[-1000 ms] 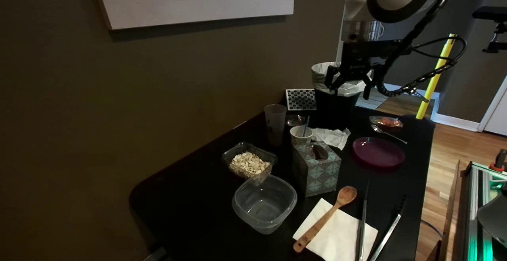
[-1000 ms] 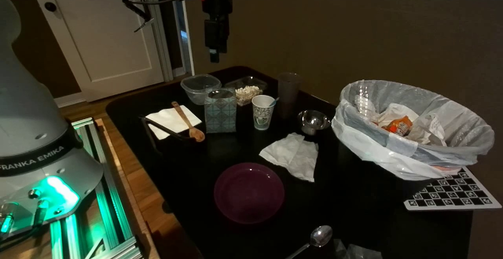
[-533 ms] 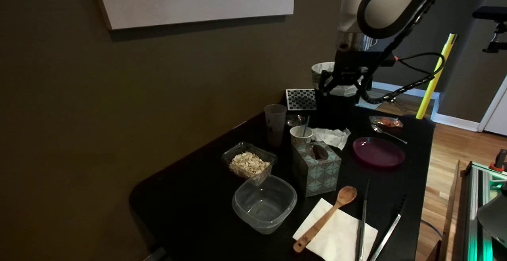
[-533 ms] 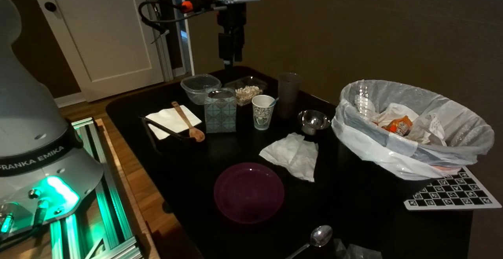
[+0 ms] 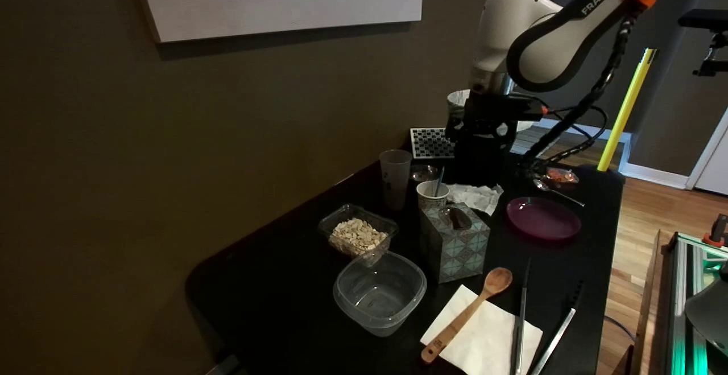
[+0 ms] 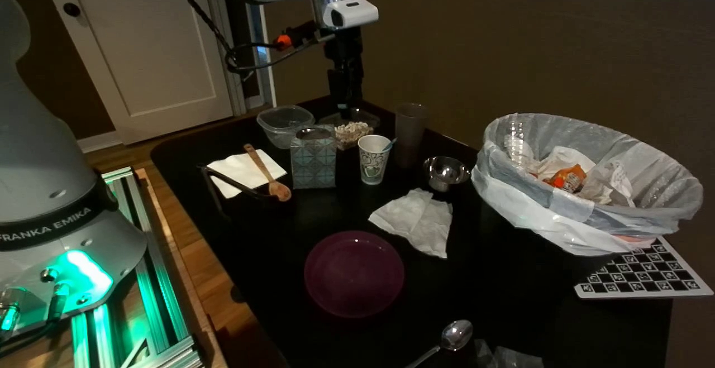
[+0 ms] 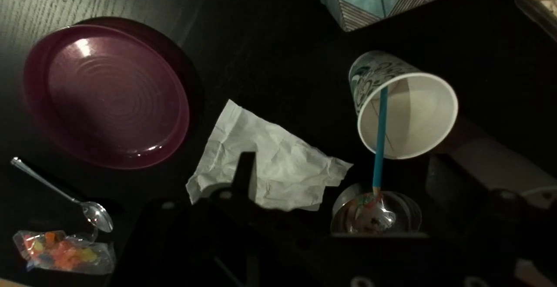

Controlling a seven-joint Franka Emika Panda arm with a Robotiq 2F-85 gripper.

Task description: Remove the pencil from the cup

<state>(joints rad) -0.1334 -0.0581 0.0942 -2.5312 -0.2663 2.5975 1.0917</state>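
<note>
The gripper (image 7: 343, 167) has been lowered and carried towards the cup (image 6: 372, 161), as is shown in both exterior views, while the cup and the pencil (image 7: 380, 139) have been left as they were a moment ago. For the task, this is best read as the approach: nothing has been drawn out, and the grasp is yet to be made. The fingers (image 7: 244, 171) are held well apart, and nothing is seen to be gripped between them. The pencil is held in the cup, its lower part enclosed by the wall and its upper part exposed above the rim, against which it seems to be rested. In an exterior view the cup is seen upright, just beside the tissue box (image 6: 313, 161), and the exposed end is tilted towards the side on which the metal bowl (image 6: 445, 173) is placed; the long axis is steep but not vertical. In the wrist view the shaft is shown crossing the rim and ending in a pale, apparently sharpened tip; the metal bowl is overlapped by it there, though no contact is implied. Because the tip is framed between the fingers, a pinch across the shaft seems to be set up, but further descent is probably needed, and the cup could be tipped if its rim were caught.
</note>
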